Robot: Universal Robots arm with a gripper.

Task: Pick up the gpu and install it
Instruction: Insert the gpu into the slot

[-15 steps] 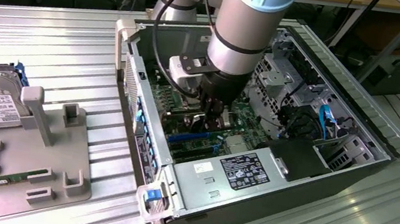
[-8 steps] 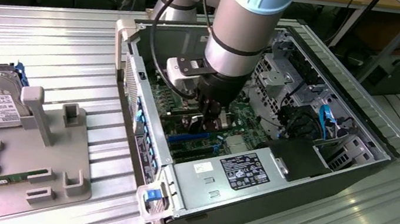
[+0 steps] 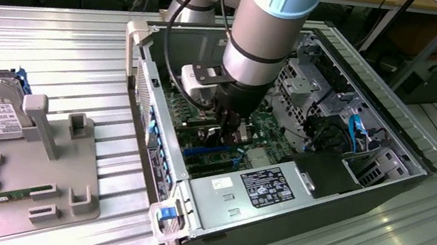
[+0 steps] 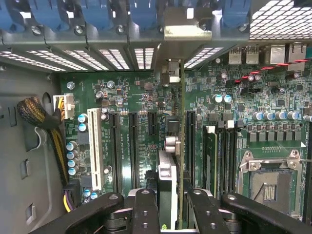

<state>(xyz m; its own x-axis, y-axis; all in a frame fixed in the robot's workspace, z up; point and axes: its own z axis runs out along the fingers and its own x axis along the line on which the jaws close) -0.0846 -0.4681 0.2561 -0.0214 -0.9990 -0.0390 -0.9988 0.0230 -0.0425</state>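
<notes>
Seating the gpu (image 4: 167,195) on the motherboard (image 4: 131,92) looks to be the step in hand. The card stands edge-on, low inside the open case (image 3: 409,151), bracket end toward the slotted rear wall. The fingers (image 4: 145,212) are partly closed, clamping the card from both sides. Pressing it home calls for its lower edge square over a slot — whether it has entered one, I cannot tell.

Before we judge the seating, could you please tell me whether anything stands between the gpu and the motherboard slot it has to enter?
Nothing visible does. The gripper holds the gpu edge-on over the motherboard, its line free of cables; the wire bundle lies well aside. The slot beneath the card is hidden.
</notes>
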